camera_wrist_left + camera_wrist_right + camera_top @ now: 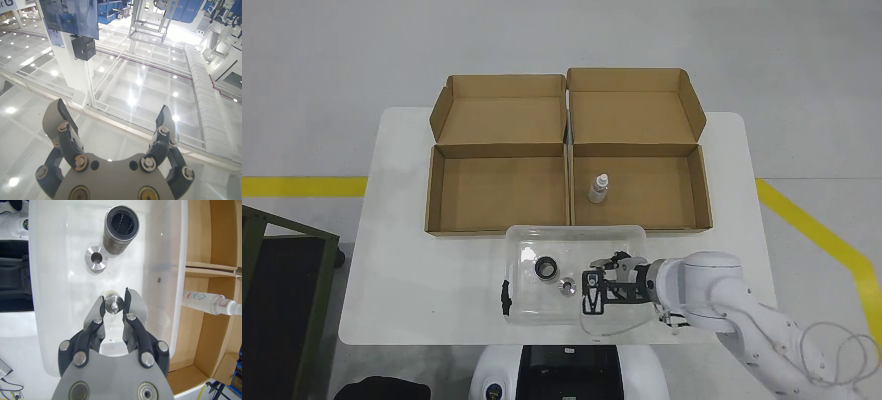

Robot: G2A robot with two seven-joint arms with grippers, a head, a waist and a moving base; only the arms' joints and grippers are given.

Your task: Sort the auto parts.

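A clear plastic tray (576, 233) sits at the table's front. In it my right gripper (113, 302) is shut on a small metal part with a stud (113, 305), fingers pressing both its sides. In the top view this gripper (594, 287) is at the tray's right half. Farther along the tray stand a silver cone-shaped ring (96, 259) and a dark cylindrical bearing (120, 231), in the top view the ring (567, 286) and the bearing (547, 268). My left gripper (112, 104) is open, pointing up at a ceiling, nothing between its fingers.
Two open cardboard boxes stand behind the tray, the left box (497, 190) bare inside. The right box (642, 190) holds a white bottle (598, 187), which lies close beside the tray rim (181, 256). A black clip (505, 297) sits at the tray's left end.
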